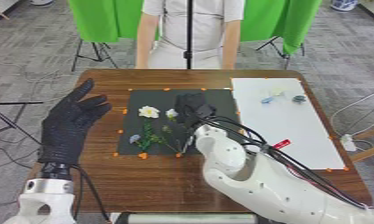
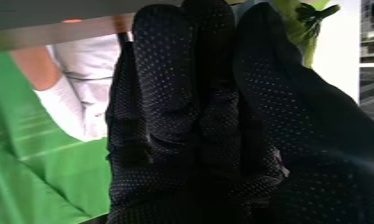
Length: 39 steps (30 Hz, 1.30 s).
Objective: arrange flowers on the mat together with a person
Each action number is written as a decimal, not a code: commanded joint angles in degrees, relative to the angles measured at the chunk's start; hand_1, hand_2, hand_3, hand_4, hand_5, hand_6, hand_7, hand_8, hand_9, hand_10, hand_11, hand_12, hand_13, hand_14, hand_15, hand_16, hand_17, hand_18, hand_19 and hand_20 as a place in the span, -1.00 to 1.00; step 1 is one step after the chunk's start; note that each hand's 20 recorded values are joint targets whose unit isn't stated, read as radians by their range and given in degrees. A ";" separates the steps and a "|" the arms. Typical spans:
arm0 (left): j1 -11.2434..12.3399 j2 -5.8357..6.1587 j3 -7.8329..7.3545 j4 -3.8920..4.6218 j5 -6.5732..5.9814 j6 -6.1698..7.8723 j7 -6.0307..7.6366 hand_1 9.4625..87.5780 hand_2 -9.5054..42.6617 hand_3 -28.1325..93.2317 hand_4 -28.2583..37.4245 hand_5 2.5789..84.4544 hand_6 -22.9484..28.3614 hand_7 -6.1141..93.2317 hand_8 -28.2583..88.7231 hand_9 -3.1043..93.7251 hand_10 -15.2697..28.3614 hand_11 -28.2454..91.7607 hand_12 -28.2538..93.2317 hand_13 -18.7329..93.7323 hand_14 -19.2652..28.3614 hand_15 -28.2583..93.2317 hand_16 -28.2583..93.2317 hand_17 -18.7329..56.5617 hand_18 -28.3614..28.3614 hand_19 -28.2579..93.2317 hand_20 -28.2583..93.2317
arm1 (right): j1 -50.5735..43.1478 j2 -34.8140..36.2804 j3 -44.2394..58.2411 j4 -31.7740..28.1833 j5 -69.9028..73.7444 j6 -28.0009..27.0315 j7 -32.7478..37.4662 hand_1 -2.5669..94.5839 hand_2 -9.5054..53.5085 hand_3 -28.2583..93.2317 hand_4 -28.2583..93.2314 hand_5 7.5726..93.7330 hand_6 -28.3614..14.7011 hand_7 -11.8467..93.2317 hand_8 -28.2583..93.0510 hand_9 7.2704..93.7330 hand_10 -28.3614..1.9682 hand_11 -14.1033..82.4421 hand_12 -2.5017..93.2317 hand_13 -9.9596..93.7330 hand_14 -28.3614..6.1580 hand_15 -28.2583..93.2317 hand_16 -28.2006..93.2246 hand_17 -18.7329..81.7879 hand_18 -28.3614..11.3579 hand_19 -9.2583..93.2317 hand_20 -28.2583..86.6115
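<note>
Flowers with green stems, one a full white bloom [image 1: 149,112], are lying on the rectangular black mat [image 1: 139,96]. Above its far right part, the black-gloved right hand [image 1: 194,106] is keeping its fingers closed; any hold cannot be told. Left of it, the black-gloved left hand [image 1: 66,122] is hovering, fingers extended. Light-blue petals [image 1: 267,100] are resting on the white sheet [image 1: 294,135] at right.

You have green cloth [image 1: 286,20] hanging at the back, an upright black pole [image 1: 189,54] and a blue-and-white pot [image 1: 343,4].
</note>
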<state>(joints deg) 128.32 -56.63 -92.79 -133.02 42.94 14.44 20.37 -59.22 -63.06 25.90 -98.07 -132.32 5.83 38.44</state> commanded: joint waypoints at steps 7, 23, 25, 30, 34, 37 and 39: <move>-1.45 -1.08 -0.67 0.54 1.24 -2.92 -2.89 -0.65 -0.39 0.73 -0.84 -0.10 0.26 -0.72 -0.63 -0.10 0.66 -0.08 -0.33 -0.15 0.96 0.40 -0.65 -0.63 0.88 0.39 -0.10 | 5.40 -1.59 -6.11 0.49 -3.93 -4.64 1.30 0.20 -1.00 0.51 -1.00 0.61 0.54 -0.41 -0.65 0.88 0.41 -0.34 -0.24 0.64 0.36 0.36 -0.15 -0.19 -0.34 0.51 -0.28; -1.74 -1.05 -0.53 0.63 0.92 -2.88 -2.82 -0.64 -0.38 0.73 -0.83 -0.09 0.27 -0.72 -0.63 -0.09 0.66 -0.08 -0.33 -0.15 0.96 0.40 -0.66 -0.63 0.88 0.38 -0.10 | 6.06 -1.99 -7.26 0.01 -5.33 -11.18 0.95 0.10 -1.00 0.55 -1.00 0.54 0.52 -0.44 -0.66 0.77 0.31 -0.24 -0.33 0.58 0.24 0.41 -0.24 -0.24 -0.36 0.48 -0.26; -1.56 -0.90 -0.50 0.58 0.54 -2.65 -2.46 -0.64 -0.38 0.73 -0.83 -0.09 0.27 -0.72 -0.63 -0.09 0.66 -0.08 -0.33 -0.15 0.96 0.40 -0.66 -0.63 0.88 0.38 -0.10 | 5.74 -2.12 -6.77 -0.15 -5.48 -12.08 0.32 0.03 -1.00 0.58 -1.00 0.50 0.52 -0.44 -0.67 0.72 0.25 -0.16 -0.40 0.56 0.22 0.42 -0.25 -0.24 -0.37 0.47 -0.24; -1.66 -1.12 -0.46 0.58 0.78 -2.72 -2.88 -0.65 -0.38 0.73 -0.83 -0.09 0.27 -0.72 -0.63 -0.10 0.66 -0.07 -0.33 -0.15 0.96 0.40 -0.66 -0.64 0.88 0.38 -0.10 | 5.29 -2.21 -6.53 -0.24 -5.77 -12.00 0.10 -0.02 -1.00 0.61 -1.00 0.47 0.51 -0.46 -0.68 0.68 0.19 -0.09 -0.47 0.55 0.18 0.43 -0.26 -0.25 -0.39 0.46 -0.23; -1.26 -1.16 -0.59 0.55 0.81 -2.60 -2.86 -0.65 -0.38 0.73 -0.83 -0.09 0.27 -0.72 -0.63 -0.09 0.66 -0.07 -0.33 -0.15 0.96 0.40 -0.66 -0.64 0.88 0.38 -0.10 | 5.03 -2.46 -5.65 -0.54 -6.38 -11.98 -0.32 -0.04 -1.00 0.61 -1.00 0.46 0.52 -0.45 -0.69 0.67 0.17 -0.06 -0.51 0.54 0.17 0.43 -0.27 -0.26 -0.40 0.45 -0.22; -0.75 -1.39 -0.62 0.37 0.87 -2.31 -2.96 -0.64 -0.38 0.73 -0.84 -0.09 0.27 -0.72 -0.63 -0.09 0.66 -0.07 -0.33 -0.15 0.96 0.40 -0.66 -0.64 0.88 0.38 -0.10 | 3.63 -2.45 -3.58 -1.46 -6.82 -11.64 -0.83 -0.05 -1.00 0.62 -1.00 0.46 0.51 -0.46 -0.70 0.66 0.17 -0.05 -0.54 0.54 0.17 0.43 -0.27 -0.26 -0.40 0.45 -0.22; -0.16 -1.45 -0.71 0.21 0.62 -1.63 -3.02 -0.64 -0.38 0.73 -0.84 -0.09 0.27 -0.72 -0.63 -0.09 0.66 -0.07 -0.33 -0.15 0.96 0.40 -0.66 -0.64 0.88 0.38 -0.10 | 1.39 -2.81 -0.34 -2.82 -5.22 -10.91 -1.47 -0.07 -1.00 0.64 -1.00 0.45 0.50 -0.46 -0.71 0.66 0.16 -0.04 -0.55 0.54 0.17 0.43 -0.27 -0.26 -0.41 0.45 -0.21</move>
<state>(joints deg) 126.31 -57.30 -93.28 -132.65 43.71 12.02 17.97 -54.40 -64.98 20.02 -97.91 -137.61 -6.04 38.42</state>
